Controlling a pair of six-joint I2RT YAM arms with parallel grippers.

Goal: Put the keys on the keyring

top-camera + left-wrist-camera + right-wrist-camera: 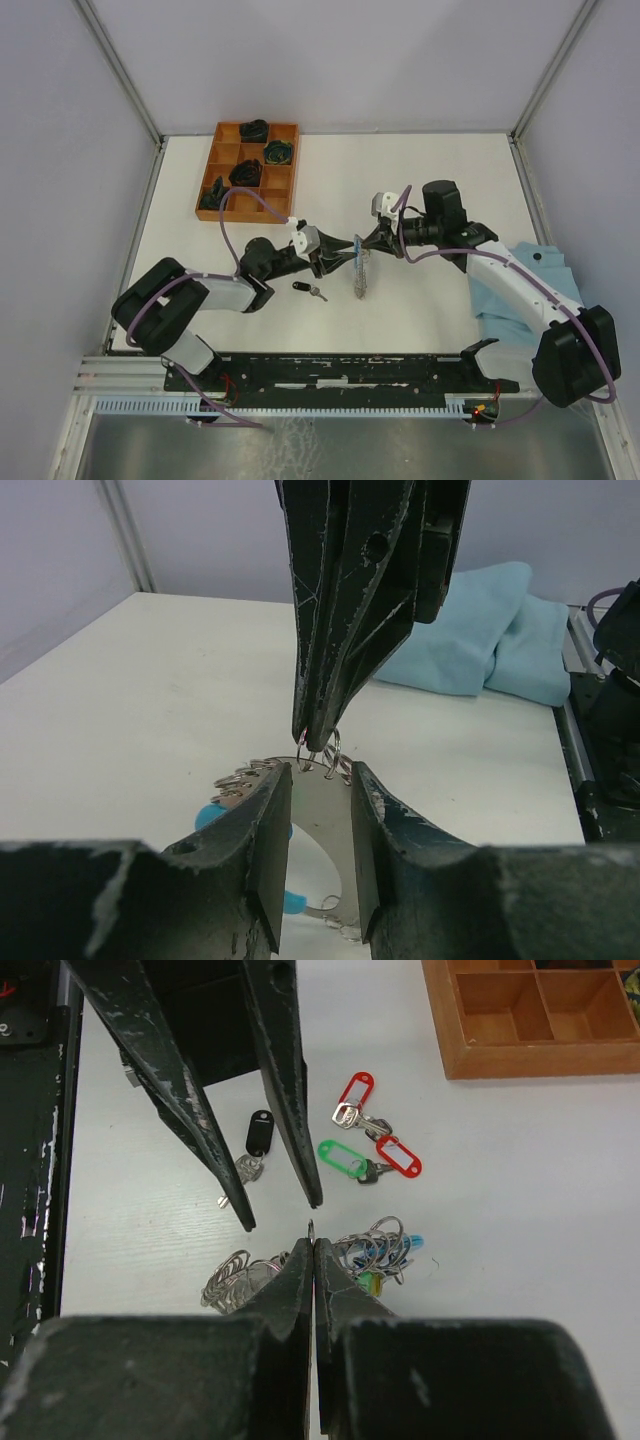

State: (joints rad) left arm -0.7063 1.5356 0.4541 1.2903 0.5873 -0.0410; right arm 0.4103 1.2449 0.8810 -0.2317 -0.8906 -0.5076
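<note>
The keyring (361, 275) hangs from my right gripper (366, 243), which is shut on one small wire ring at its top (313, 1228). Silver rings and a light-blue piece (385, 1245) dangle below the shut jaws. My left gripper (318, 774) faces it from the left with its jaws apart. The keyring's flat silver plate (325, 820) shows in the gap, and no grip on it is visible. Loose keys lie on the table: one with a black tag (260, 1133), two with red tags (355, 1094) (399, 1156), one with a green tag (340, 1157).
A wooden compartment tray (296, 170) with dark coiled items stands at the back left. A light-blue cloth (500, 290) lies under the right arm at the table's right edge. The black rail (330, 375) runs along the near edge.
</note>
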